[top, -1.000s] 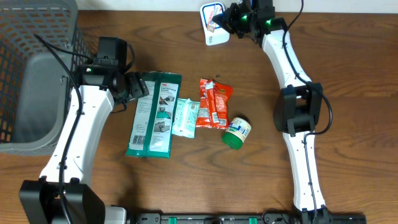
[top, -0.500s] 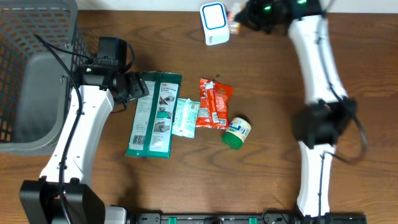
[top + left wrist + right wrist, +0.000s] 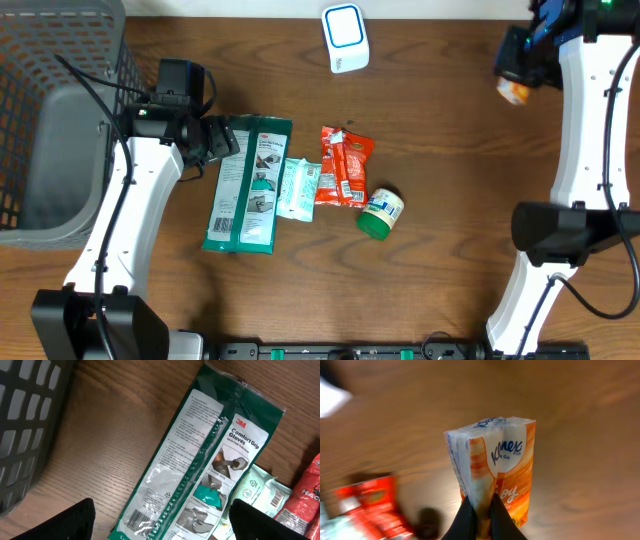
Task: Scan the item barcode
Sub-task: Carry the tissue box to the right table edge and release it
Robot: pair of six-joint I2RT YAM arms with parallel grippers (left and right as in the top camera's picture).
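Evidently pinching the tissue pack (image 3: 495, 462) by its thin bottom seam with the right pincer (image 3: 480, 519), pressed together on that one edge, probably so that both printed faces stay bare for a reader. Holding it upright and clear of the surface (image 3: 450, 250), out at the far right in the overhead view, well apart from the scanner (image 3: 345, 37) standing at the middle of the far edge. No barcode visible on the face turned to the wrist camera, so likely printed on the back or underside; cannot tell from here whether already read. Judging by that gap, has already been at the scanner and is now being carried away to be set down at the right. Meanwhile hovering the left pincer (image 3: 162, 522) spread wide over the green glove pack (image 3: 200, 470), touching nothing, seemingly poised to take it as the next item. Lying flat with its barcode panel up, near the lower corner, so easy to find once lifted. Just beside it a pale wipes pack (image 3: 297, 188), then a red snack pack (image 3: 344, 167) and a green-lidded jar (image 3: 381, 214) on its side, all set in a row within reach of either arm. At the left, a plastic basket (image 3: 60, 50), probably not meant for whatever has passed the scanner.
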